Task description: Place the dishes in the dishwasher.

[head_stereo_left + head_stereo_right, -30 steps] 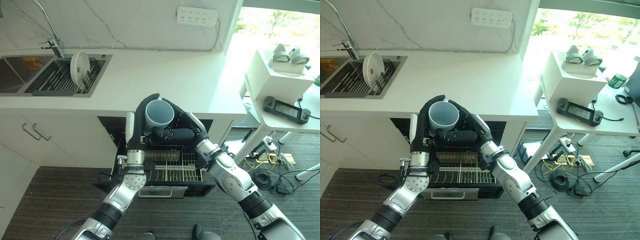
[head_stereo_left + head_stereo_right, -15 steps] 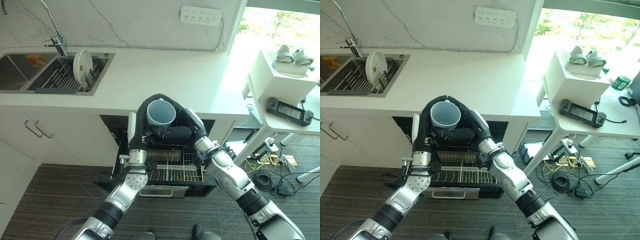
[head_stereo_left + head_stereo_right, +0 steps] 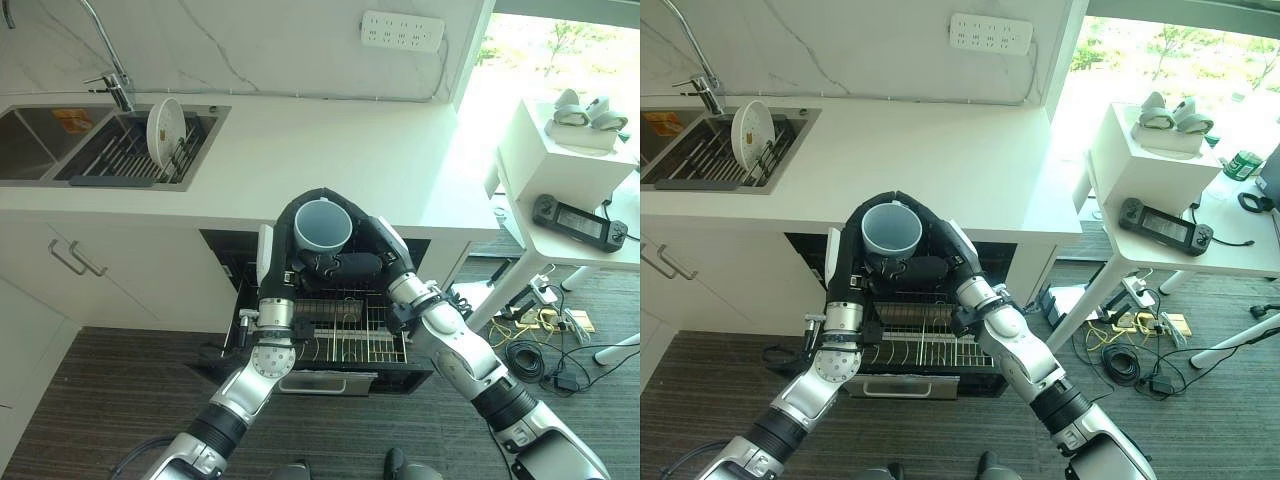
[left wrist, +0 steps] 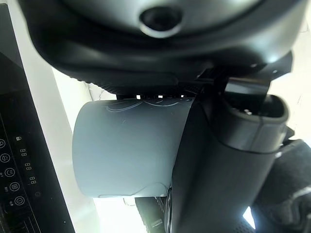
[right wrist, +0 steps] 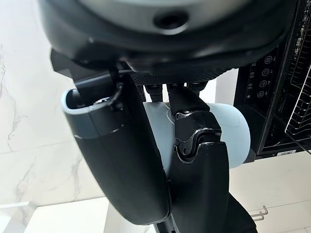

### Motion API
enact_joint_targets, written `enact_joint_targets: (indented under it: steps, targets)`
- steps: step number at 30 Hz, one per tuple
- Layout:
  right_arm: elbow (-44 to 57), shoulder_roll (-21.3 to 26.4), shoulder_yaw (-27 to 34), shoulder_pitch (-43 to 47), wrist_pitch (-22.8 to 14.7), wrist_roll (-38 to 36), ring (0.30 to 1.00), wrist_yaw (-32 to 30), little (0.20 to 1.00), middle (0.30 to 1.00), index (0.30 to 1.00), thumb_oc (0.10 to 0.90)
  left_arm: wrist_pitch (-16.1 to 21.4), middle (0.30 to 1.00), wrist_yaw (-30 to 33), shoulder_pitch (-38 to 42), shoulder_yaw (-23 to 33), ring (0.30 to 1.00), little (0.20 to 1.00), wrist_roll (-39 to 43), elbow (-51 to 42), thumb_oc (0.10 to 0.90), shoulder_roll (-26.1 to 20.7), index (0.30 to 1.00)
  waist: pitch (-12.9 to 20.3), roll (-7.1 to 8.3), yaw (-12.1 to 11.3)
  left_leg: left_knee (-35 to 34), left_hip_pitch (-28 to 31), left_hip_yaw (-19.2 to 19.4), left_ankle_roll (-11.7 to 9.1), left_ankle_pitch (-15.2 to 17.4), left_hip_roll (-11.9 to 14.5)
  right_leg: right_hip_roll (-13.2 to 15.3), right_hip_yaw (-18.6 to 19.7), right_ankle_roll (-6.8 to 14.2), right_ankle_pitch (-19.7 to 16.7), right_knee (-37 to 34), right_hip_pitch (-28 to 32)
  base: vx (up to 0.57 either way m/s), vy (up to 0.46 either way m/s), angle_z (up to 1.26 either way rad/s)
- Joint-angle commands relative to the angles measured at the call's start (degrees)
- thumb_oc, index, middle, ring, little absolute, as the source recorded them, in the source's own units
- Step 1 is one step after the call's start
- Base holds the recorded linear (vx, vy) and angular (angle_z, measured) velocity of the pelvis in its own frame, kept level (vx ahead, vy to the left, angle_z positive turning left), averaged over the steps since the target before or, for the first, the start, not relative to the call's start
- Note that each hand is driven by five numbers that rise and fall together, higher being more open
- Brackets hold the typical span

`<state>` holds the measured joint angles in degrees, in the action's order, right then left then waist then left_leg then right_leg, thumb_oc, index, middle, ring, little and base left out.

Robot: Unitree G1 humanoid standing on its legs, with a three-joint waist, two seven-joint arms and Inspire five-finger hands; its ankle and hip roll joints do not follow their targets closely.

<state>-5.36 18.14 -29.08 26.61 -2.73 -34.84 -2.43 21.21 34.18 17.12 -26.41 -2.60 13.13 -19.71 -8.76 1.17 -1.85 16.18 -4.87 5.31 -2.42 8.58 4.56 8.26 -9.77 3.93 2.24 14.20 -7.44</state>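
White stone covers the tabletop [image 3: 330, 140], and the pulled-out dishwasher rack [image 3: 345, 335] sits low in front of the robot. Both robot hands are up above the rack, and a grey cup [image 3: 320, 226] is between them.

The left robot hand [image 3: 275, 250] is curled round one side of the cup. The right robot hand [image 3: 365, 250] is still open round the other side, with its fingers [image 3: 920, 267] crossing under the cup's near side. So the cup is held by the left hand alone. It stands straight up with its open mouth facing the ceiling.

The wire rack is right below the hands and a little nearer the robot. I think the cup has to go down and should be tipped over, so its mouth faces down on the wires. Both hands are just as close to the cup, so either could hold it alone.

Far off to the left of the hands, a white plate [image 3: 163, 123] stands on edge in the sink rack [image 3: 120, 160]. It is not yet in the dishwasher, so there is more work to do.
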Motion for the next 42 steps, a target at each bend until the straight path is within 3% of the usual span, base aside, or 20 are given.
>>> enact_joint_targets:
  steps: [1,4,5,6,11,17,26,27,28,29,35,42]
  targets:
    - [1.4,-8.1,-2.8,14.4,-6.1,0.7,0.900,4.6,0.900,0.900,0.900,0.800,6.8,0.300,-6.2,12.4,-12.3,0.300,0.300,-5.7,-5.6,0.400,2.7,0.300,1.9,1.47,-0.6,1.0,1.3,0.2,2.1,7.1,-1.0,2.1,1.0,4.1,8.3,3.0,2.9,0.00,0.000,0.00]
    - [1.1,-8.2,-3.3,14.3,-5.4,0.1,0.900,6.1,0.900,0.900,0.900,0.800,6.7,0.300,-6.0,12.9,-12.6,0.300,0.300,-6.5,-6.0,0.400,2.6,0.300,2.0,1.48,-0.6,1.0,1.3,0.1,2.0,7.0,-0.9,2.2,0.9,4.1,8.3,3.0,2.9,0.00,0.000,0.00]
    - [0.9,-8.3,-3.7,14.1,-5.3,-0.9,0.556,6.6,0.556,0.556,0.556,0.571,6.3,0.300,-6.2,13.1,-12.6,0.300,0.300,-6.4,-6.3,0.400,2.5,0.300,2.1,1.49,-0.6,1.0,1.3,0.2,2.0,7.0,-0.9,2.2,0.9,4.1,8.3,3.0,3.0,0.00,0.000,0.00]
    - [0.8,-8.3,-3.8,14.1,-5.2,-0.8,0.300,6.9,0.300,0.300,0.300,0.400,6.2,0.300,-6.4,13.2,-12.6,0.300,0.300,-6.4,-6.3,0.400,2.5,0.300,2.1,1.51,-0.6,1.0,1.3,0.2,2.0,7.0,-0.9,2.2,0.9,4.2,8.3,3.0,3.0,0.00,0.000,0.00]
    - [1.1,-8.2,-4.9,13.7,-4.0,-4.2,0.300,10.1,0.300,0.300,0.300,0.400,6.8,0.300,-5.7,13.7,-13.4,0.300,0.300,-8.0,-6.0,0.400,2.2,0.300,2.2,1.57,-0.5,1.0,1.3,0.1,2.0,7.0,-0.8,2.3,0.8,4.2,8.3,3.0,3.0,0.00,0.000,0.00]
    - [1.0,-8.6,-5.0,13.8,-5.7,-3.9,0.300,10.3,0.300,0.300,0.300,0.400,6.1,0.300,-5.1,14.5,-14.0,0.300,0.300,-9.5,-5.7,0.400,2.3,0.300,2.2,1.49,-0.4,1.0,1.3,0.0,2.0,6.9,-0.8,2.3,0.8,4.2,8.3,3.0,3.1,0.00,0.000,0.00]
    - [1.0,-9.8,-3.4,13.8,-9.9,-8.7,0.300,5.1,0.300,0.300,0.300,0.400,3.9,0.312,-6.1,15.6,-14.7,0.312,0.312,-12.0,-5.2,0.408,2.1,0.312,2.3,1.07,-0.1,1.0,1.3,0.1,2.0,6.8,-0.7,2.3,0.9,4.2,8.4,3.0,3.1,0.00,0.000,0.00]
    - [1.2,-10.0,-3.0,13.6,-10.8,-10.3,0.300,4.3,0.300,0.300,0.300,0.400,3.6,0.500,-6.2,15.6,-14.8,0.500,0.500,-12.1,-5.0,0.533,2.1,0.500,2.3,0.99,0.0,1.0,1.3,0.2,2.0,6.8,-0.7,2.3,0.9,4.2,8.4,3.0,3.1,0.00,0.000,0.00]
    - [1.3,-10.4,-2.2,13.3,-12.5,-13.6,0.300,3.1,0.300,0.300,0.300,0.400,2.8,0.825,-6.7,15.6,-15.0,0.825,0.825,-12.5,-4.9,0.750,2.0,0.825,2.3,0.86,0.1,1.0,1.3,0.3,2.0,6.8,-0.6,2.3,0.9,4.2,8.4,3.0,3.1,0.00,0.000,0.00]
    - [1.8,-10.7,-1.4,12.9,-13.3,-16.0,0.300,2.6,0.300,0.300,0.300,0.400,2.4,0.900,-7.3,15.3,-15.0,0.900,0.900,-12.8,-4.8,0.800,1.7,0.900,2.4,0.76,0.2,1.0,1.4,0.3,2.0,6.7,-0.5,2.3,0.9,4.2,8.4,3.0,3.1,0.00,0.000,0.00]
    - [5.5,-12.0,3.4,11.0,-21.8,-24.0,0.300,-0.6,0.300,0.300,0.300,0.400,-2.7,0.900,-11.3,15.1,-16.0,0.900,0.900,-14.2,-3.6,0.800,1.0,0.900,2.4,-0.14,1.3,1.0,1.5,1.1,2.1,6.7,-0.2,2.2,1.2,4.2,8.5,3.0,3.1,0.00,0.006,0.00]
    - [13.0,-9.7,10.6,7.3,-30.0,-31.7,0.300,-4.5,0.300,0.300,0.300,0.400,-5.9,0.900,-10.8,14.5,-15.3,0.900,0.900,-16.4,-3.1,0.800,-0.6,0.900,2.5,-0.73,3.0,1.0,1.8,2.2,2.2,6.8,0.2,1.8,2.1,4.4,8.4,3.0,2.8,0.00,0.000,0.00]
